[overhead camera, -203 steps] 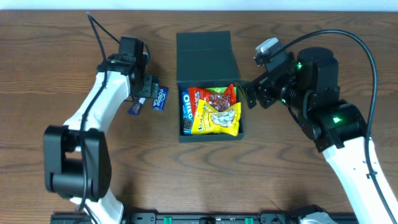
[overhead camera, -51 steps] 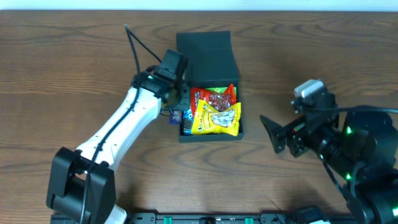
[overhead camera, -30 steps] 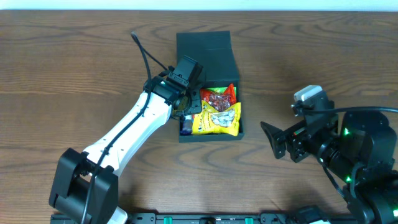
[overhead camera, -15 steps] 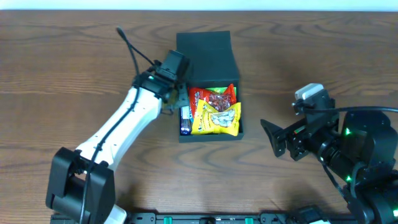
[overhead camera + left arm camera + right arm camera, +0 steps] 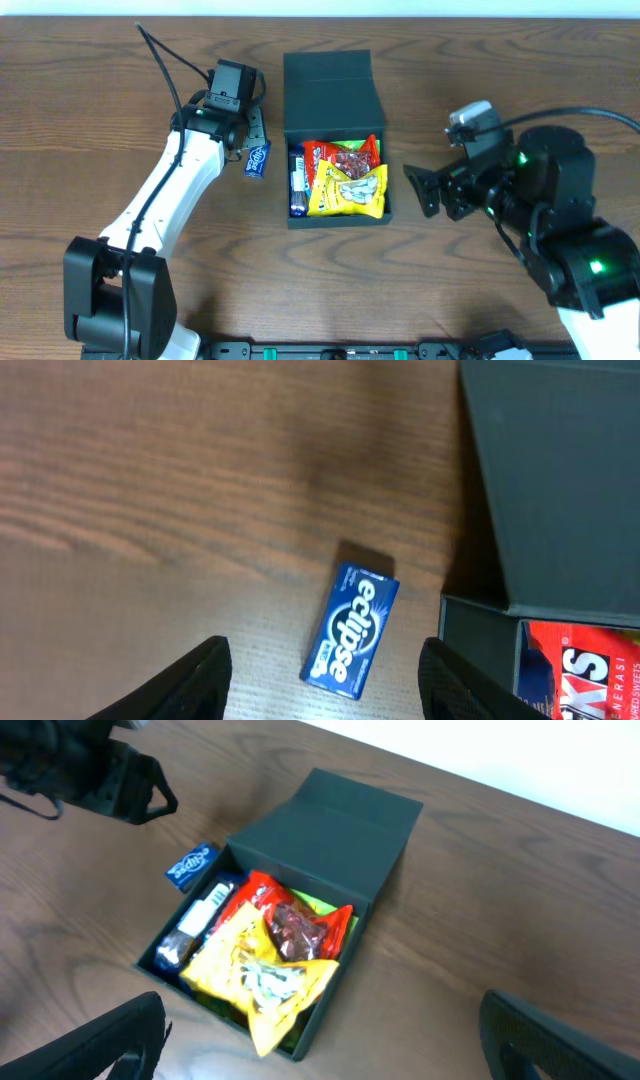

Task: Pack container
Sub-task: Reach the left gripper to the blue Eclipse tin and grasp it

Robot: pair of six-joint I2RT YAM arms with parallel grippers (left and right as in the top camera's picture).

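Next, drop the open, empty left jaws squarely across the gum pack (image 5: 350,632) by the box (image 5: 333,90); right jaws open, empty too.

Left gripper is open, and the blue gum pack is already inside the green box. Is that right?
Not quite. The left gripper is open, but the blue gum pack is not inside the green box. It lies on the table just outside the box, below the gripper's spread fingers. The left wrist view shows this.
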